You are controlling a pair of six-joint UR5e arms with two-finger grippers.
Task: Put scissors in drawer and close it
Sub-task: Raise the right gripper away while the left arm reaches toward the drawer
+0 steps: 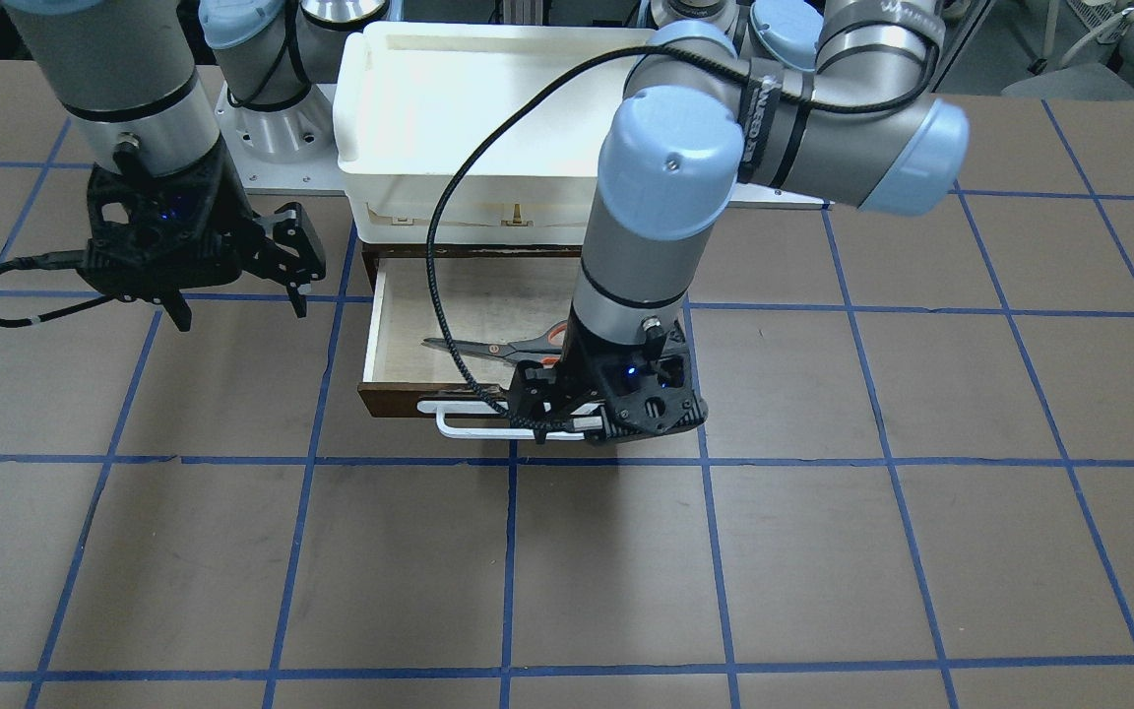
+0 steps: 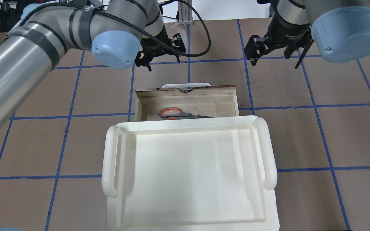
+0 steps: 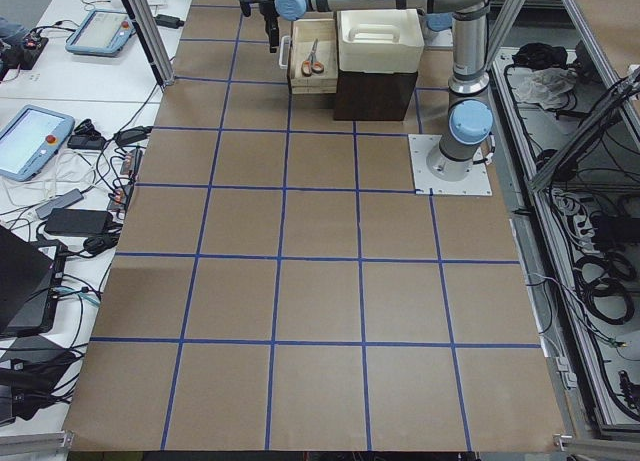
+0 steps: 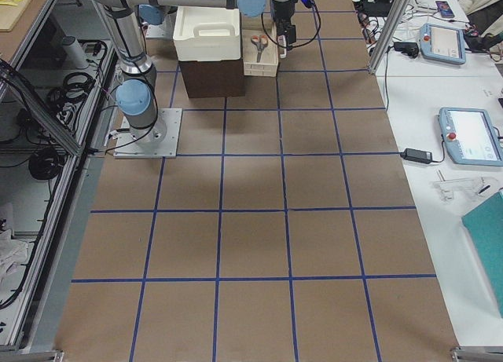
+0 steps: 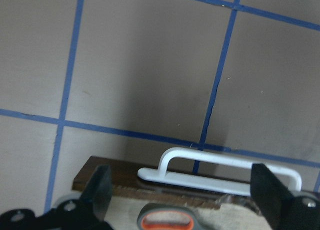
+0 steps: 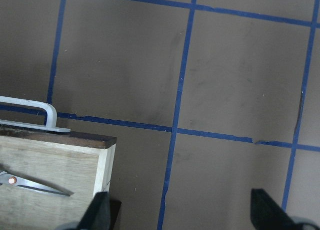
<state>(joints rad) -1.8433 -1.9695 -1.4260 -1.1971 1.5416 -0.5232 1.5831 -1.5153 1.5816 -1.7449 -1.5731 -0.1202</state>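
The drawer (image 2: 139,104) is seen pulled out from under the white tray (image 2: 108,160), and the scissors (image 2: 185,114) are laid flat on its pale floor, loops to the robot's left, blades to its right. The left gripper (image 5: 183,187) is held above the drawer's dark front, just by the white handle (image 5: 220,165). Its fingers (image 5: 102,187) are spread wide and nothing is gripped. The right gripper (image 1: 239,307) is hung over the bare table (image 1: 823,542), well apart from the drawer on the robot's right. Its jaws are likewise parted, with only tabletop between them.
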